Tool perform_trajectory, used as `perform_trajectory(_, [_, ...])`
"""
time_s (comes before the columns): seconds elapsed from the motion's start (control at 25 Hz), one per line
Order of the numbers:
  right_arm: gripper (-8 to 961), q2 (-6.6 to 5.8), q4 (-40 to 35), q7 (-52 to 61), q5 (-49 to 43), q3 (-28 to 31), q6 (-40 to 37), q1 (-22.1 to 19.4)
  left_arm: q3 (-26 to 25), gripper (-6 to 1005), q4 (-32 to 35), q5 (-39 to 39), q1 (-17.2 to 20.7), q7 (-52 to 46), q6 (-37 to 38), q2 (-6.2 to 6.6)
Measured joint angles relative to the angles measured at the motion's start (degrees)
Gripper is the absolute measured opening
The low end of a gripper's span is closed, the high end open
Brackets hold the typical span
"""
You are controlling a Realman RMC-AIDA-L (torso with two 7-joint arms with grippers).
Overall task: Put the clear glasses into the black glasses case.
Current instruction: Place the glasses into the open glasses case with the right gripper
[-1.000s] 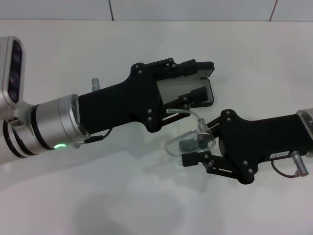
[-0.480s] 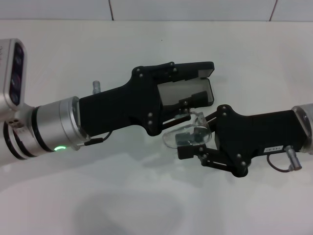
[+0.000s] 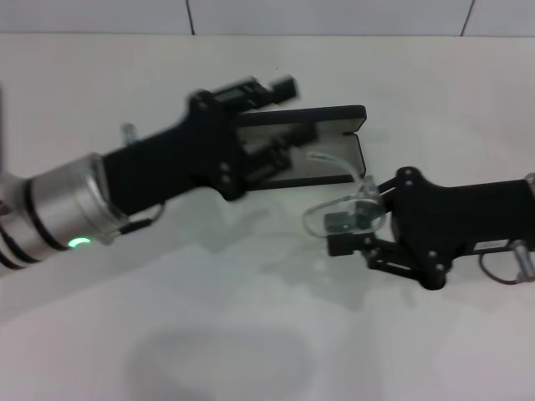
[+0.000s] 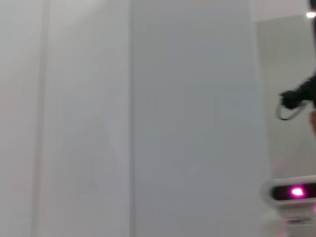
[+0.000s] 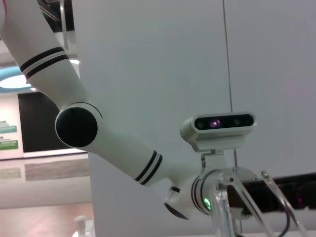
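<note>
The black glasses case (image 3: pixel 358 164) lies open on the white table, its lid (image 3: pixel 328 114) tipped back and the grey lining showing. My right gripper (image 3: pixel 344 232) is shut on the clear glasses (image 3: pixel 338 210), holding them just in front of the case's near right corner. One clear arm (image 3: pixel 333 161) reaches over the lining. My left gripper (image 3: pixel 276 121) hovers over the case's left end, blurred, with its fingers spread and nothing between them. In the right wrist view the clear glasses' arms (image 5: pixel 223 205) stick up close to the camera.
The white table (image 3: pixel 251 334) stretches out in front of both arms, and a tiled wall (image 3: pixel 334 17) stands behind it. The right wrist view looks back at my white left arm (image 5: pixel 113 143) and its wrist camera (image 5: pixel 219 129).
My left arm has pulled back to the left over the case, which stays open. My right gripper has carried the glasses to the right, with one arm now over the lining.
</note>
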Motion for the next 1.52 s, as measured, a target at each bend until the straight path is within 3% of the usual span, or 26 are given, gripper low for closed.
perform_trajectory(0.16, [197,-1.06,-4.65,0.41,-0.03,0.17,-0.01,-2.77,-5.55,525,0.00,0.18,1.53,0.75,-0.91,0.15])
perform_trajectory(0.28, [200,-1.29,-9.43,0.64,-0.10,0.24,4.77,-5.13,-10.31,525,0.01,0.13,3.10,0.99,-1.29,0.28])
perform_trajectory(0.36, [202,-0.71,-12.25,1.15,-0.55,0.19,9.05,-6.13,-12.97,526,0.01,0.05,3.91,1.03,-1.35,0.25])
perform_trajectory(0.48, [205,1.76,-19.61,2.90,-5.38,-0.89,20.14,-8.58,-16.41,526,0.01,-0.10,5.15,1.08,-1.39,0.23])
perform_trajectory(0.56, [207,2.31,-24.58,3.84,-7.78,-6.18,29.08,-10.25,-17.57,526,0.01,-0.10,5.67,1.09,-1.40,0.22])
perform_trajectory(0.8, [212,2.19,-34.44,4.45,-11.85,-25.12,56.64,-12.87,-19.14,526,-0.25,0.27,6.24,0.69,-2.02,0.22])
perform_trajectory(1.04, [218,2.20,-35.49,4.80,-15.55,-36.32,71.87,-12.78,-18.92,526,-0.97,0.41,5.25,0.55,-3.35,0.17])
perform_trajectory(1.52, [230,2.48,-30.88,4.91,-17.03,-47.11,91.32,-11.54,-18.83,527,-2.38,1.62,3.53,0.31,-3.60,0.17])
